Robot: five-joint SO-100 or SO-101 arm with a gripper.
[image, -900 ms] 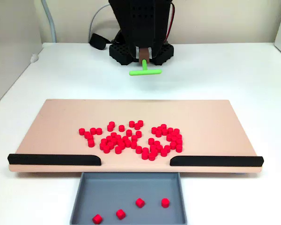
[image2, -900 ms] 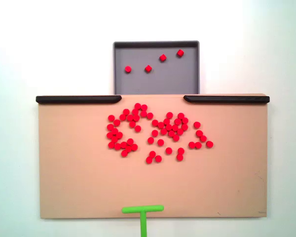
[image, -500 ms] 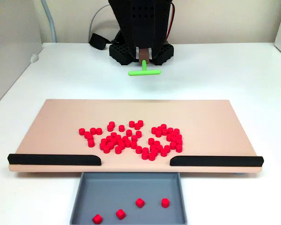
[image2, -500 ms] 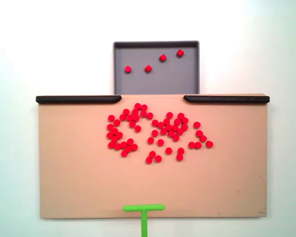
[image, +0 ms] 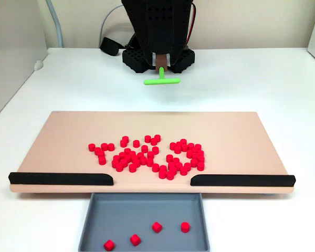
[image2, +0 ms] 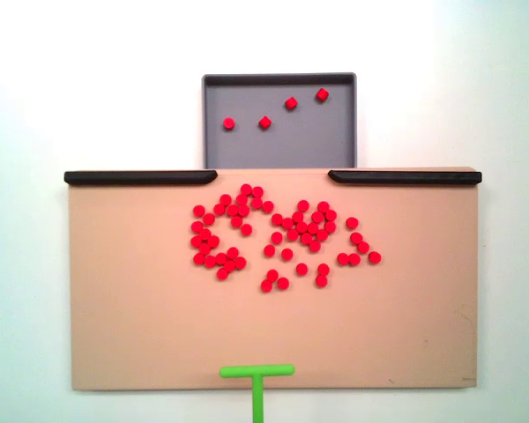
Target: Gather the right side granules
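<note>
Dozens of small red granules (image: pixel 194 154) lie in a loose patch on the middle of a tan board (image: pixel 147 123), also spread across the centre of the board (image2: pixel 141 308) as granules (image2: pixel 286 255). A green T-shaped tool (image: pixel 161 81) hangs over the white table behind the board's far edge, its stem running up into the black arm's gripper (image: pixel 161 67), which is shut on it. From above, the tool's crossbar (image2: pixel 257 371) sits just over the board's lower edge, well apart from the granules.
A grey tray (image: pixel 147 212) holding several red granules sits below the gap between two black rails (image: pixel 60 178) (image: pixel 241 180). From above, the tray (image2: pixel 247 150) lies beyond the rails (image2: pixel 141 177) (image2: pixel 404 177). The arm's black base (image: pixel 157 55) stands at the back.
The green tool has shifted a few pixels sideways. The granules have not moved.
</note>
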